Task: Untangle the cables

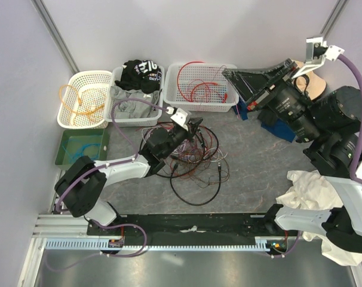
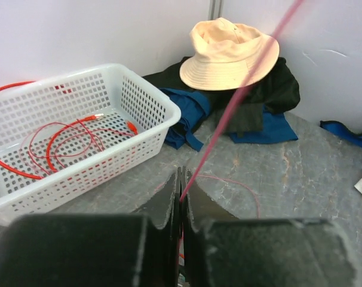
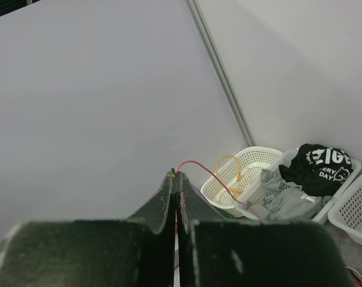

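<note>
A tangle of thin red, black and white cables (image 1: 193, 156) lies on the grey table, with a black loop (image 1: 196, 191) at its near side. My left gripper (image 1: 196, 127) sits at the far edge of the tangle. In the left wrist view it (image 2: 181, 179) is shut on a thin red cable (image 2: 241, 95) that runs taut up and to the right. My right gripper (image 1: 227, 73) is raised high above the right basket. In the right wrist view it (image 3: 176, 174) is shut on the end of a red cable (image 3: 212, 174) that arcs away and down.
Three white baskets stand at the back: one with yellow-orange cables (image 1: 82, 98), one with clothes (image 1: 136, 89), one with red cables (image 1: 202, 86). A green tray (image 1: 82, 146) is at the left. A hat (image 2: 229, 54), dark and blue clothes (image 1: 270, 122) and a white cloth (image 1: 315, 191) are at the right.
</note>
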{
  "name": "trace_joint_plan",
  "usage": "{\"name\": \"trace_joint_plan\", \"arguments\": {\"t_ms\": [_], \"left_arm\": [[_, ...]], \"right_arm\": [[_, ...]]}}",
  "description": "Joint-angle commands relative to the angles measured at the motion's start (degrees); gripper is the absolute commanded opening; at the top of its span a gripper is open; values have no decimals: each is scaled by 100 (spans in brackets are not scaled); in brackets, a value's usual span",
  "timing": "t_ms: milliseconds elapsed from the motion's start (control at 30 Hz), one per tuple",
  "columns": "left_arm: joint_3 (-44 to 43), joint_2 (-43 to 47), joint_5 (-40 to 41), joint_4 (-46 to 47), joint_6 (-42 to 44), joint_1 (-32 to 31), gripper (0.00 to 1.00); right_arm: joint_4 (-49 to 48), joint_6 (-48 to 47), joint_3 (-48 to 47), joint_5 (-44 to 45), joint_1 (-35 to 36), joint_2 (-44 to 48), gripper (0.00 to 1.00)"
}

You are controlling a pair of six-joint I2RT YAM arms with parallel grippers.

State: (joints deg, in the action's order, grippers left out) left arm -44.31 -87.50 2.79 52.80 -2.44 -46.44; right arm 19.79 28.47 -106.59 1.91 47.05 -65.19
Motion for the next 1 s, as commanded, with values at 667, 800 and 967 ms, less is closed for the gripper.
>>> {"name": "trace_joint_plan", "arguments": {"t_ms": [667, 800, 967], "left_arm": [[-6395, 1324, -868, -8645, -1628, 398, 2], [-6800, 1183, -972, -8865, -1681, 398, 2], [-6977, 1078, -1201, -8883, -1821, 390, 2]], "right_arm": [[-957, -438, 4655, 433, 24, 1905, 84], [-1731, -474, 4963, 82, 15, 1782, 98], [-2804, -325, 4928, -435, 15, 1238, 98]]}}
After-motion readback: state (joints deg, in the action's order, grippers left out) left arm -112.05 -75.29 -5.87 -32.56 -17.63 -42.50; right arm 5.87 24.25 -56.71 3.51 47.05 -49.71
